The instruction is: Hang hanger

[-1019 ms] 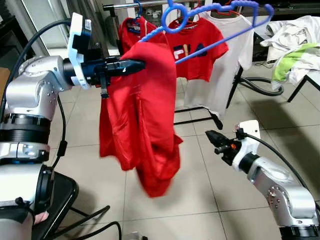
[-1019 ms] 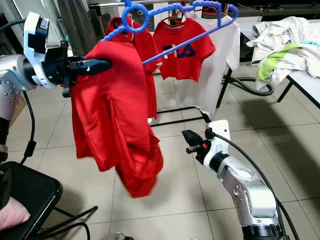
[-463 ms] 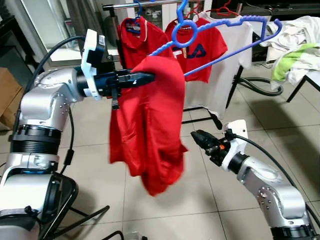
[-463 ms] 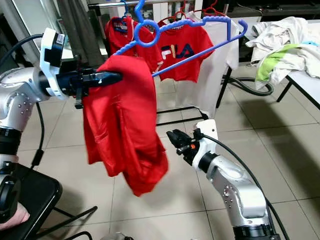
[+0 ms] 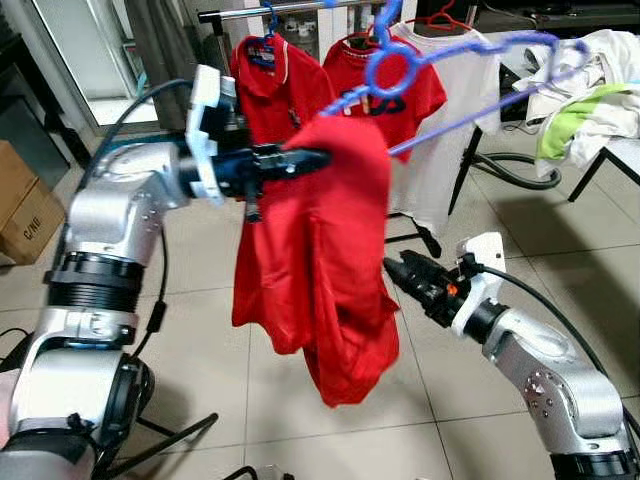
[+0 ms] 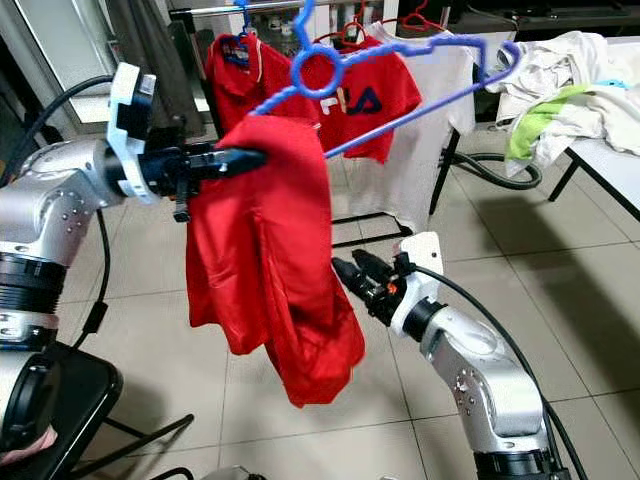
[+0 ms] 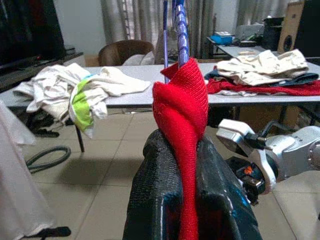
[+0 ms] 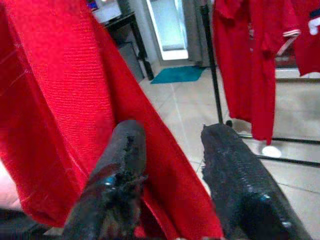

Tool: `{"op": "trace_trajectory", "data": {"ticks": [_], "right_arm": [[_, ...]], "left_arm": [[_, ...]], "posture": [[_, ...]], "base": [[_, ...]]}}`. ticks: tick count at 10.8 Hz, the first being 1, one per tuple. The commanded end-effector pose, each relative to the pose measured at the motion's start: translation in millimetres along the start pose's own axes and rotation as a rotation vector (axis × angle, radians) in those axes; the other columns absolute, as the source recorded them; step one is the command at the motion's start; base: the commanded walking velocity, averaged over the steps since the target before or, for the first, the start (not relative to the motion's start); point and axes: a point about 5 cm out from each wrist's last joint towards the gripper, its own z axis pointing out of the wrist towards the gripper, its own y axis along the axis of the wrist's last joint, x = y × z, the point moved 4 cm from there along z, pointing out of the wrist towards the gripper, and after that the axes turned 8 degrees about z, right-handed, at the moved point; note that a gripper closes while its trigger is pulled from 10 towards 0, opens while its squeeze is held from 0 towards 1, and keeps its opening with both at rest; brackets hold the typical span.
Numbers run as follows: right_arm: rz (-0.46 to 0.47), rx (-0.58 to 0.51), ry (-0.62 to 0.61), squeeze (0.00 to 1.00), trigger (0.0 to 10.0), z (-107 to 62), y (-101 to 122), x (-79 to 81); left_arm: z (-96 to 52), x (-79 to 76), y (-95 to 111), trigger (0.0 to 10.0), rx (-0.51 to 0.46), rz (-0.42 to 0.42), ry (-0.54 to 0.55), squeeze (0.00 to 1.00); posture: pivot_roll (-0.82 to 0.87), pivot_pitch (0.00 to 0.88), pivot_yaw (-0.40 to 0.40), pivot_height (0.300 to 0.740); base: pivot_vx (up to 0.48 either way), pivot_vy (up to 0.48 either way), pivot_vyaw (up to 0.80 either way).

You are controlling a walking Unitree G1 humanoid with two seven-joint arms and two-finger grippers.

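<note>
Clothes rack (image 5: 262,10) at the rear, carrying a red polo (image 5: 272,80), a red logo tee (image 6: 372,95) and a white tee (image 5: 452,130). Table (image 6: 612,160) at the right, heaped with laundry (image 6: 560,75). Cardboard box (image 5: 28,205) on the tiled floor at the left; black chair (image 6: 60,395) at the near left.

It looked like a workroom or lab fitted out for laundry practice more than a lived-in home. The floor (image 5: 560,240) was plain pale tile. At twelve o'clock stood a black metal garment rack (image 5: 262,10) with red shirts (image 5: 272,85) and a white T-shirt (image 5: 452,130) on hangers. At two o'clock a tabletop (image 6: 610,160) on black legs carried a heap of crumpled clothes (image 6: 560,75); the left wrist view showed long tables (image 7: 260,97) piled with more garments (image 7: 260,65), curtains (image 7: 135,22) behind them and a brown chair (image 7: 122,52). A cardboard box (image 5: 25,205) sat at nine o'clock, and a grey hose (image 5: 510,170) lay on the tiles under the table.
</note>
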Motion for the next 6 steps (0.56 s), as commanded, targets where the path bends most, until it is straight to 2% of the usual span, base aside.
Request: {"op": "trace_trajectory", "data": {"ticks": [1,3,5,6], "right_arm": [[-0.027,0.028,0.077,1.0,10.0,-1.2,-1,14.4],[-0.044,0.079,0.065,1.0,10.0,-3.4,-12,14.8],[-0.111,0.17,-0.029,1.0,10.0,-3.9,-29,0.0],[-0.127,0.19,-0.042,1.0,10.0,-5.5,-32,-2.1]], "left_arm": [[2.9,-0.7,13,0.0,-0.027,0.033,-0.013,0.0],[2.7,-2.3,18,0.0,-0.04,0.034,-0.019,0.0],[2.4,-3.2,23,0.0,-0.047,0.038,-0.025,0.0],[1.8,-2.6,24,0.0,-0.047,0.041,-0.026,0.0]], "posture": [[-0.05,0.0,0.117,0.74],[-0.05,0.0,0.118,0.74],[-0.05,0.0,0.117,0.74],[-0.05,0.0,0.117,0.74]], "base": [[0.0,0.0,0.0],[0.0,0.0,0.0],[0.0,0.0,0.0],[0.0,0.0,0.0]]}}
